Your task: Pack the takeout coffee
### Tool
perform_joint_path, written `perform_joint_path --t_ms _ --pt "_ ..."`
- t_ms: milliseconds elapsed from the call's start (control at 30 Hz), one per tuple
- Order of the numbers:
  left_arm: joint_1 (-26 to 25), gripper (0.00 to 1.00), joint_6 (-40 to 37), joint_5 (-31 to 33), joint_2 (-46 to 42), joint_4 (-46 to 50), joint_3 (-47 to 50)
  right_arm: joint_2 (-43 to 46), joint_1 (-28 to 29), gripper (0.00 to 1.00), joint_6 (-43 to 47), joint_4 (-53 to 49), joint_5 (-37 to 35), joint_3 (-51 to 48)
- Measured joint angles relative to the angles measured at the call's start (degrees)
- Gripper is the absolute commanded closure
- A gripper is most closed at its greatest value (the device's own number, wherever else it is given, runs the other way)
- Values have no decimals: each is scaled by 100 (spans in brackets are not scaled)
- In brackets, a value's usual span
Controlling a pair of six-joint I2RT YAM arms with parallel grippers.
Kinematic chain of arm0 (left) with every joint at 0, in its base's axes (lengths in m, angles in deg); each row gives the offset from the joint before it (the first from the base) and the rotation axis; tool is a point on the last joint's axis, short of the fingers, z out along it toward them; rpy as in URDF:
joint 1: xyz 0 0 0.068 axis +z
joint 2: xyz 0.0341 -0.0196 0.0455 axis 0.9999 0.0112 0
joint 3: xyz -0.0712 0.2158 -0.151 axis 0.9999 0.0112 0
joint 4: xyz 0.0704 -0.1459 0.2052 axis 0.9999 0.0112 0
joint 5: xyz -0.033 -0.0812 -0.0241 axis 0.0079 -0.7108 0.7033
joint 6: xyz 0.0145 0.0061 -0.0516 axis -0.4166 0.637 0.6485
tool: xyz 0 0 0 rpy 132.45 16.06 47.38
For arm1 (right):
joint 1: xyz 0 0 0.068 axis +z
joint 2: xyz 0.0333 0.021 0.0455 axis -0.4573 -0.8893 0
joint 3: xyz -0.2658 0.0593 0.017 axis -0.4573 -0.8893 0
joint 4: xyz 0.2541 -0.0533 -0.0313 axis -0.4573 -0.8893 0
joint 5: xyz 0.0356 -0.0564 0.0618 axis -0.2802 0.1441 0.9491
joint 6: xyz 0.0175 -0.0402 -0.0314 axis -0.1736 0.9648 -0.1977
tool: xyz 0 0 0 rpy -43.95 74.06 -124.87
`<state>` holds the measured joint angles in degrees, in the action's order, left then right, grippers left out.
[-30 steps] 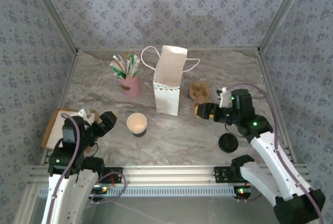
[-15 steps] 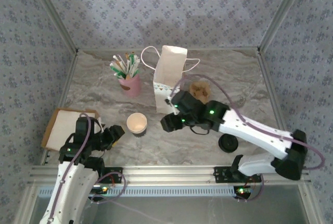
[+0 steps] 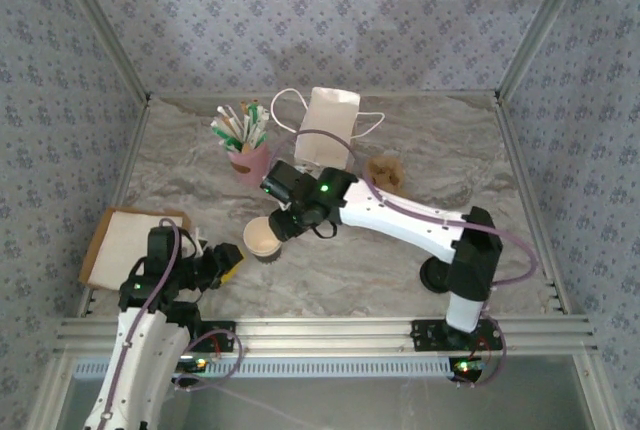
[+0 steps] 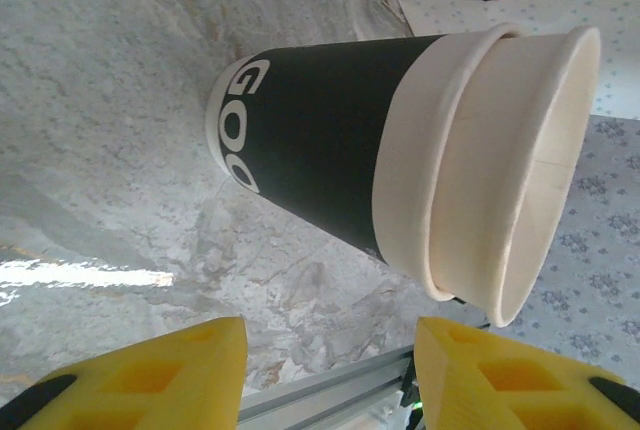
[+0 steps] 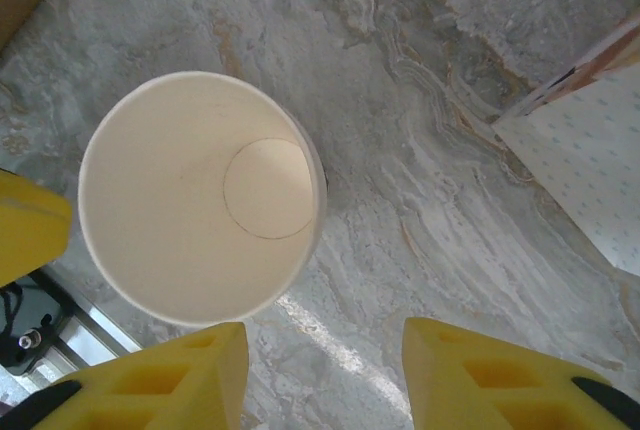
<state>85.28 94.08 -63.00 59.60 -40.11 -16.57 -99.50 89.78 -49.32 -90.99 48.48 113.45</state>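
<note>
Bearing every item, the marbled surface (image 3: 340, 275) comes first. Right arm (image 3: 400, 218): stretched across the middle from its base, wrist tipped down over the cup, jaws apart and poised above the rim with nothing between them; probably so placed to take the cup from above. Left arm (image 3: 150, 285): low at the near left corner, jaws apart and level with the cup's side, the cup just ahead of them and untouched; seemingly there to steady or receive it. White paper bag (image 3: 327, 130): upright at centre rear, mouth open and handles splayed, ready for loading from above. Flat brown board (image 3: 115, 240): at the left edge, apart from the work. Pink holder (image 3: 250, 165): left of the bag, packed with stirrers and straws standing upright for easy picking. Paper cup (image 3: 263, 238): dark-sleeved, upright, lidless and empty, standing on the surface between both sets of jaws, near the bag but not in it. Black lid (image 3: 437, 275): flat at the near right, well apart from the cup, so capping looks outstanding. Brown crumpled piece (image 3: 385, 170): right of the bag; what it is cannot be told.
</note>
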Motion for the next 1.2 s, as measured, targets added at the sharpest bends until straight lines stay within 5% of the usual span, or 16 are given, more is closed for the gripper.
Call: perform_joint_path --t_ms 433,933,1200 --pt "116 51 -4 -380 240 -431 273 -1117 -13 65 229 -468 179 1165" --pt "184 51 -46 -428 387 -568 361 -1362 -120 62 254 -699 173 1467" --pt "184 50 -50 -431 538 -708 361 -1458 -127 74 299 -702 160 1480"
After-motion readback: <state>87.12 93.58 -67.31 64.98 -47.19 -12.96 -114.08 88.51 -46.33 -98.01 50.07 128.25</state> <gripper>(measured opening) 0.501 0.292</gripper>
